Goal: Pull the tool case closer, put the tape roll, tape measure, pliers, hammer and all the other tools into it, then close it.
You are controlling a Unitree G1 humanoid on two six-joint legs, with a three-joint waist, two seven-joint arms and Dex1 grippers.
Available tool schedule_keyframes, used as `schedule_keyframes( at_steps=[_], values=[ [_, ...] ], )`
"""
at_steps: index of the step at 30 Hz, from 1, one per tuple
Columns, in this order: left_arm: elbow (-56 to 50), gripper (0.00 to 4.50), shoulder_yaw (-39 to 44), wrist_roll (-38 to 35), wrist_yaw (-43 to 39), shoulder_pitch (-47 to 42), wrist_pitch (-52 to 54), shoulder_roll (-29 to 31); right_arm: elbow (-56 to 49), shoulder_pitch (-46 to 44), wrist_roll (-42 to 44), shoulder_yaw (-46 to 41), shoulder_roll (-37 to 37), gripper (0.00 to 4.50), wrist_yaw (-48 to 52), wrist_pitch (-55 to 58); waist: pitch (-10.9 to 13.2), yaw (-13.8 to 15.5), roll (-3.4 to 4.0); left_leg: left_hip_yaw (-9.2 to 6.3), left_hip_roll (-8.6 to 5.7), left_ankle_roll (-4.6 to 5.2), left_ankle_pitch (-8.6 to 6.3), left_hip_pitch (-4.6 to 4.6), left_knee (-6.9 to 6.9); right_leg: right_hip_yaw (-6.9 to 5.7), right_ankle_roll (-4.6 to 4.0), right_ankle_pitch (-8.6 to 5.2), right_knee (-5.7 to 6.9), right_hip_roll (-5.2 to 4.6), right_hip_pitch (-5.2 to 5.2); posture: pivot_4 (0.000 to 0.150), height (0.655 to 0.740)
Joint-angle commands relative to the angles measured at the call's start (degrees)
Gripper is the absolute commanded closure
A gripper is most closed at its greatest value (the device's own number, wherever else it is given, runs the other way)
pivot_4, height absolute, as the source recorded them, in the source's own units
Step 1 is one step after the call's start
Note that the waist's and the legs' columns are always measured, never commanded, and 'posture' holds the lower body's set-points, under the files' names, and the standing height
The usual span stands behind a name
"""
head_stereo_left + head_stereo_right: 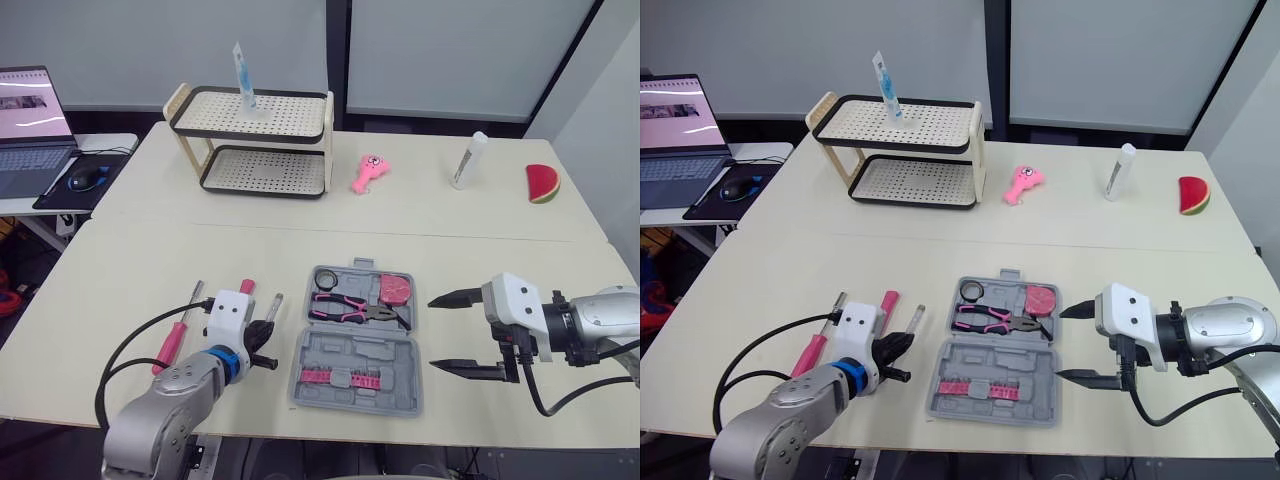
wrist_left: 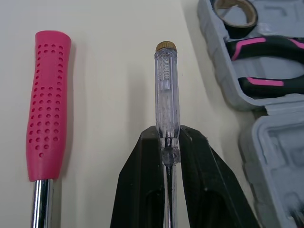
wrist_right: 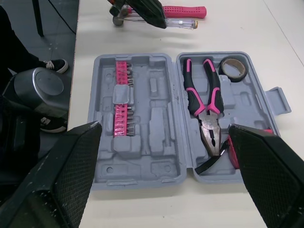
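Grey case (image 1: 340,355) lies open on the bench (image 1: 150,250) between my hands, with pliers (image 1: 345,307), tape roll (image 1: 325,281) and tape measure (image 1: 397,288) in its far half. My right hand (image 1: 435,333) hangs spread wide just right of it.

Left wrist view: my left hand (image 2: 168,142) is clamped on the clear screwdriver (image 2: 166,85), with the pink-handled hammer (image 2: 47,99) lying beside it.

Right wrist view: my spread fingers (image 3: 61,180) frame the case, and a pink bit strip (image 3: 121,102) sits in its near half.
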Motion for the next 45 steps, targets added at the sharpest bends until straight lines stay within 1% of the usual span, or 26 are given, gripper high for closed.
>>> schedule_keyframes(
  at_steps=[1, 7, 15, 17, 20, 22, 23, 26, 28, 29, 31, 32, 34, 37, 39, 40, 42, 45],
  values=[
    [2.13, 4.33, -1.25, 2.98, 1.46, -1.58, -2.77, -0.43, -0.94, -0.80, 0.69, -1.67, -0.73, 0.00, 0.27, -0.11, 0.00, 0.00, 0.00, 0.00, -0.01, 0.00, 0.00, -0.01, 0.00, 0.00, 0.00, 0.00, -0.01, 0.00, 0.00, 0.150, 0.7350],
    [6.45, 4.33, -2.32, 4.80, 1.64, -3.74, -3.16, -1.46, -0.84, -0.51, 0.44, -1.71, -0.85, 0.00, 0.37, -0.16, 0.00, 0.00, 0.00, 0.00, -0.01, 0.00, 0.00, -0.01, -0.01, 0.00, 0.00, 0.00, -0.03, 0.00, -0.01, 0.150, 0.7350],
    [7.45, 4.33, -2.05, 4.62, 0.37, -4.16, -2.10, -2.01, -0.78, -0.26, 0.05, -1.63, -0.75, 0.00, 0.24, -0.56, 0.00, 0.00, 0.00, 0.00, -0.02, 0.00, 0.00, -0.02, -0.01, 0.00, 0.01, 0.00, -0.03, -0.01, -0.01, 0.150, 0.7350],
    [7.00, 3.59, -1.57, 4.39, 0.06, -4.10, -1.78, -1.81, -0.88, 0.01, -0.08, -1.69, -0.72, 0.00, 0.16, -0.69, 0.00, 0.00, 0.00, 0.00, -0.02, 0.00, 0.00, -0.02, -0.01, 0.00, 0.01, 0.00, -0.03, -0.01, -0.01, 0.150, 0.7350],
    [5.09, 2.76, -0.70, 3.72, -0.72, -4.05, -0.77, -1.23, -1.01, 0.17, -0.19, -1.74, -0.60, 0.00, -0.04, -0.82, 0.00, -0.01, 0.00, 0.00, -0.02, 0.00, 0.00, -0.02, -0.01, 0.00, 0.01, 0.00, -0.03, -0.01, -0.01, 0.150, 0.7350],
    [3.66, 2.10, 0.30, 3.16, -1.20, -3.95, 0.22, -0.68, -1.13, 0.28, -0.27, -1.74, -0.46, 0.00, -0.24, -0.92, 0.00, -0.01, 0.00, 0.00, -0.01, 0.00, 0.00, -0.01, -0.01, 0.00, 0.01, 0.00, -0.03, 0.00, -0.01, 0.150, 0.7350],
    [2.61, 1.73, 1.13, 2.77, -1.64, -3.77, 0.70, -0.10, -1.18, 0.34, -0.31, -1.72, -0.39, 0.00, -0.34, -0.99, 0.00, -0.01, 0.00, 0.00, -0.01, 0.00, 0.00, -0.02, -0.01, -0.01, 0.01, 0.00, -0.03, -0.01, -0.01, 0.150, 0.7350],
    [-0.71, 0.81, 3.25, 1.55, -3.60, -3.18, 1.83, 2.32, -1.32, 0.35, -0.24, -1.75, -0.17, 0.00, -0.64, -1.08, 0.01, -0.02, -0.02, 0.00, 0.00, 0.00, 0.00, -0.02, -0.01, -0.01, 0.01, 0.00, -0.03, 0.00, -0.03, 0.150, 0.7350],
    [-3.42, 0.20, 5.21, -0.39, -6.51, -2.81, 2.18, 5.04, -1.41, 0.28, -0.12, -1.85, 0.25, 0.00, -1.10, -1.27, 0.02, -0.01, -0.03, 0.00, 0.00, 0.00, 0.00, -0.03, -0.02, 0.00, 0.01, 0.00, -0.03, -0.01, -0.03, 0.150, 0.7350],
    [-4.50, 0.02, 6.72, -1.48, -9.33, -2.49, 1.16, 7.67, -1.60, 0.27, -0.06, -1.86, 0.56, 0.00, -1.53, -1.28, 0.02, -0.01, -0.02, 0.00, 0.00, 0.00, 0.00, -0.03, -0.02, -0.01, 0.01, -0.01, -0.03, -0.01, -0.03, 0.150, 0.7350],
    [-4.67, 0.02, 10.22, -4.17, -16.28, -1.89, -2.01, 12.77, -2.21, 0.44, 0.07, -1.77, 1.23, 0.00, -2.49, -1.22, 0.04, -0.03, -0.04, 0.00, 0.01, -0.01, 0.00, -0.04, -0.03, -0.01, 0.00, -0.01, -0.03, -0.01, -0.05, 0.150, 0.7350],
    [-3.67, 0.02, 11.40, -5.16, -20.54, -1.37, -4.24, 15.90, -2.55, 0.64, 0.00, -1.66, 1.52, 0.00, -2.94, -1.16, 0.06, -0.06, -0.03, 0.00, 0.03, -0.01, 0.00, -0.05, -0.05, -0.04, -0.03, -0.02, -0.03, 0.00, -0.07, 0.150, 0.7350],
    [0.49, 0.02, 12.29, -4.31, -29.48, -0.45, -13.46, 22.00, -3.21, 1.20, -0.31, -1.50, 1.98, 0.00, -3.79, -1.08, 0.12, -0.01, 0.06, 0.01, 0.03, -0.01, 0.00, -0.06, -0.08, -0.03, -0.06, -0.05, -0.03, 0.01, -0.13, 0.150, 0.7350],
    [11.86, 0.02, 10.10, 1.60, -42.22, -2.28, -34.37, 30.15, -4.01, 2.00, -0.53, -1.44, 2.51, 0.00, -5.11, -0.84, 0.22, 0.06, 0.20, 0.07, 0.04, -0.01, 0.00, -0.12, -0.10, 0.01, -0.20, -0.13, -0.07, 0.00, -0.22, 0.150, 0.7350],
    [21.05, 0.02, 7.21, 3.41, -52.46, -7.38, -46.69, 34.32, -4.69, 2.25, -0.56, -0.96, 2.86, 0.00, -6.12, -0.45, 0.25, 0.47, 0.22, 0.12, 0.02, -0.02, 0.00, -0.15, -0.10, 0.02, -0.31, -0.19, -0.08, -0.01, -0.36, 0.150, 0.7350],
    [25.76, 0.02, 5.28, 4.82, -56.72, -10.62, -53.30, 35.67, -5.03, 2.35, -0.55, -0.68, 3.01, 0.00, -6.59, -0.19, 0.26, 0.65, 0.23, 0.10, 0.03, -0.02, 0.02, -0.25, -0.10, -0.02, -0.14, -0.06, -0.06, 0.00, -0.38, 0.150, 0.7350],
    [35.25, 0.02, 0.95, 7.95, -64.60, -17.60, -67.07, 37.00, -5.74, 2.41, -0.44, -0.22, 3.21, 0.00, -7.43, 0.39, 0.27, 0.74, 0.26, 0.11, 0.02, -0.01, 0.01, -0.37, -0.09, -0.01, -0.11, -0.05, -0.07, 0.00, -0.43, 0.150, 0.7350],
    [49.82, 0.02, -5.92, 12.27, -75.28, -28.69, -89.12, 36.55, -6.67, 2.23, 0.33, 0.05, 3.74, 0.00, -8.86, 1.98, 0.28, 0.83, 0.28, 0.13, 0.00, 0.00, 0.01, -0.38, -0.07, 0.00, -0.08, -0.02, -0.06, 0.01, -0.43, 0.150, 0.7350]
  ],
)
